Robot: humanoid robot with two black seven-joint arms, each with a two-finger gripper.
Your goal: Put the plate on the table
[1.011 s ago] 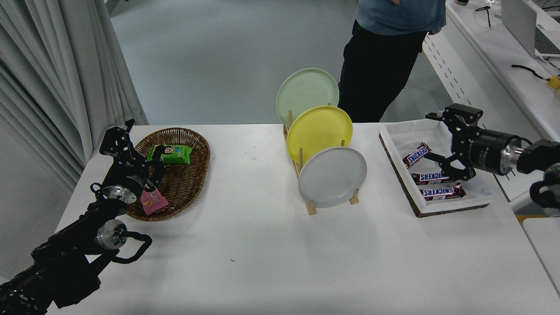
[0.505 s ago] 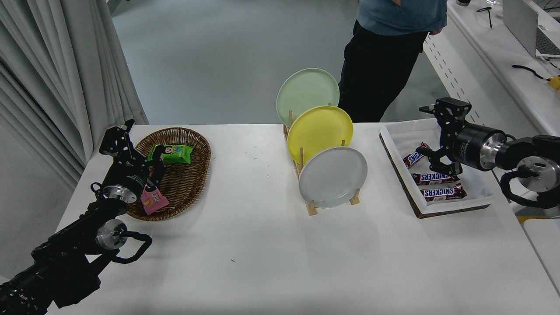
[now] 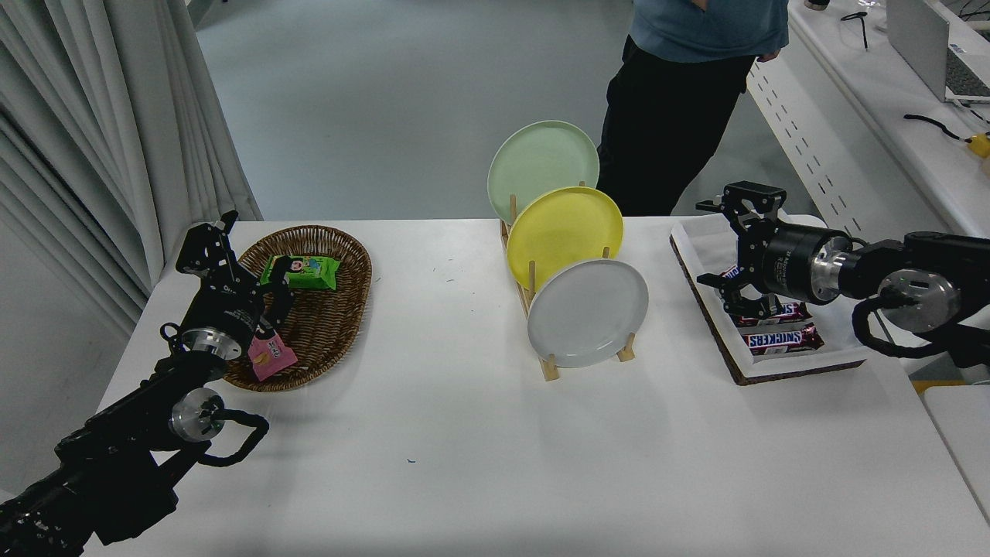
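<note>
From the head view, the plate (image 3: 588, 312) stands on edge in the front slot of the wooden rack (image 3: 551, 363) near the table's (image 3: 479, 464) far edge. It looks stiff, smooth and probably breakable; I'd pinch its bare right rim. The right gripper (image 3: 715, 244), spread wide and empty, hovers over the snack tray (image 3: 700, 232). The left gripper (image 3: 232, 255) is parked by the left edge; whether it is spread I cannot tell.

One high camera on the robot's side looks forward and down across the whole counter (image 3: 479, 464) from moderately near
</note>
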